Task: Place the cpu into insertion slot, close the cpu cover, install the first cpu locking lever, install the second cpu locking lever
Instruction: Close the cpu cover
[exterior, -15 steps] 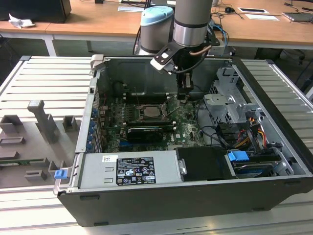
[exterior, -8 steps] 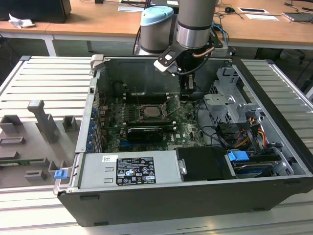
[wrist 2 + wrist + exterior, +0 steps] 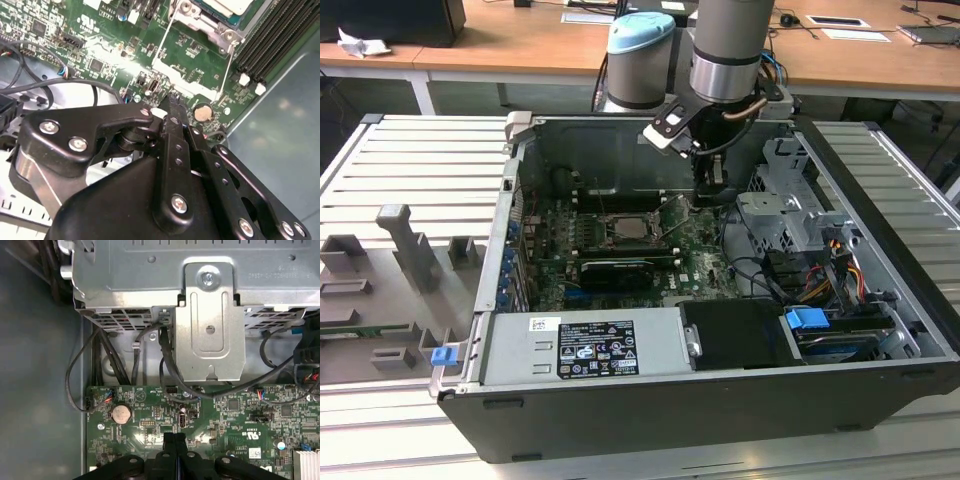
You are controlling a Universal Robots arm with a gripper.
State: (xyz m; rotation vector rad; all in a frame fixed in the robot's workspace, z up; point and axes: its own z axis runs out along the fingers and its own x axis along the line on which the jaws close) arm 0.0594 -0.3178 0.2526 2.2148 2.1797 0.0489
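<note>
Now the gripper (image 3: 175, 438) is seen over the green board (image 3: 235, 412) near the cpu (image 3: 632, 228), jaws squeezed together (nothing is held).

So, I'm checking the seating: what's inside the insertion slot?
The cpu lies in the insertion slot, pale face up within the silver rim. The pin field under it is covered, so it cannot be seen.

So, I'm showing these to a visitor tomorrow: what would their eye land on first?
The grey robot arm reaching down into the open computer case, its black gripper shut and low over the green motherboard. Just to the exterior view's left of it, the silver-rimmed insertion slot sits mid-board.
</note>
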